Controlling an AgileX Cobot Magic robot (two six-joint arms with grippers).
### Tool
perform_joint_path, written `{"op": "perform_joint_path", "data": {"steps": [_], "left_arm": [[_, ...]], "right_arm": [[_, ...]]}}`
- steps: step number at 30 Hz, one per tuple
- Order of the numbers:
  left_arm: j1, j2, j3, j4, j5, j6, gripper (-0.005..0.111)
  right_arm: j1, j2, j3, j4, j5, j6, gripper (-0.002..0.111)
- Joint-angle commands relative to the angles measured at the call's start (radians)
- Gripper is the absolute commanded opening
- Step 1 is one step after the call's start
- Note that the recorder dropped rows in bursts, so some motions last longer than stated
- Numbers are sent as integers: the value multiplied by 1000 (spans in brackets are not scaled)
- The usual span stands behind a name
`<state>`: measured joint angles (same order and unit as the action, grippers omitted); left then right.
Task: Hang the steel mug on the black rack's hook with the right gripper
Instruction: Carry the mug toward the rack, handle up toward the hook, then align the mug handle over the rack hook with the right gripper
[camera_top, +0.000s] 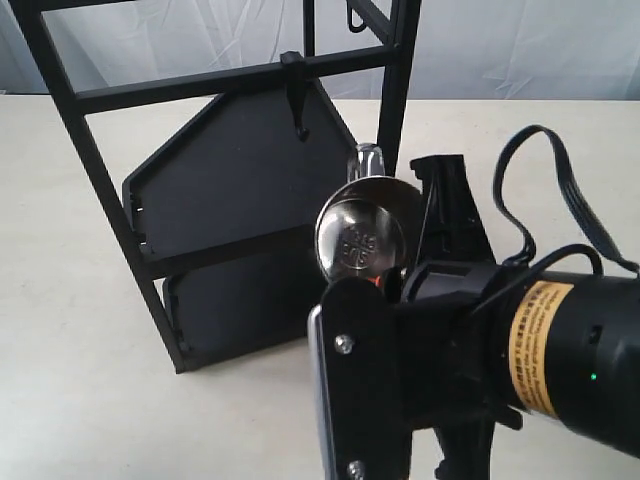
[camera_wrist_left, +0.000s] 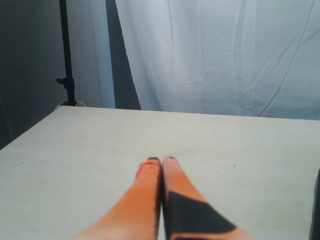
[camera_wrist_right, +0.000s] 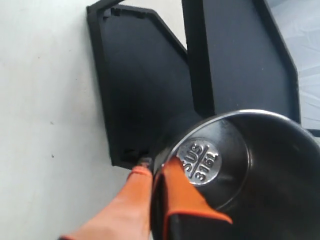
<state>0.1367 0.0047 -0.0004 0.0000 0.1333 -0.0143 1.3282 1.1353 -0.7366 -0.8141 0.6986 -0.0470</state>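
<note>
My right gripper (camera_top: 379, 284) holds the steel mug (camera_top: 365, 232) off the table, a round stamped face turned to the exterior camera and its loop handle (camera_top: 368, 158) pointing up. In the right wrist view the orange fingers (camera_wrist_right: 175, 187) clamp the mug's wall, one inside and one outside, and the mug (camera_wrist_right: 250, 165) shows a stamped bottom. The black rack (camera_top: 200, 85) stands behind it, its shelves (camera_wrist_right: 145, 85) close to the mug. The hook (camera_top: 297, 100) hangs from the rack's crossbar, up and to the left of the handle, apart from it. My left gripper (camera_wrist_left: 161, 161) is shut and holds nothing, high over the table (camera_wrist_left: 225, 145).
A smaller thin hook (camera_top: 355, 18) hangs at the rack's top right. A black bracket-like part (camera_top: 445, 195) and looping cables (camera_top: 560, 190) sit just right of the mug. White curtain behind; a black stand (camera_wrist_left: 66, 55) beyond the table's far corner.
</note>
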Motion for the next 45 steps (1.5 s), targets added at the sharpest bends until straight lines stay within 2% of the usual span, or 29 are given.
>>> {"op": "perform_joint_path", "data": {"steps": [1, 6, 14, 20, 27, 37, 45], "left_arm": [[-9, -5, 0, -7, -5, -2, 2], [-9, -5, 0, -7, -5, -2, 2], [-9, -5, 0, -7, -5, -2, 2], [-9, -5, 0, -7, -5, -2, 2], [-9, -5, 0, -7, -5, -2, 2], [-9, -5, 0, -7, -5, -2, 2], [-9, -5, 0, -7, -5, -2, 2]], "right_arm": [[89, -2, -7, -119, 73, 76, -1], [189, 18, -7, -234, 241, 204, -1], [209, 138, -7, -313, 357, 228, -1], [290, 167, -7, -484, 464, 342, -1], [308, 176, -7, -496, 523, 342, -1], [308, 266, -106, -457, 523, 232, -1], [308, 280, -106, -409, 523, 150, -1]]}}
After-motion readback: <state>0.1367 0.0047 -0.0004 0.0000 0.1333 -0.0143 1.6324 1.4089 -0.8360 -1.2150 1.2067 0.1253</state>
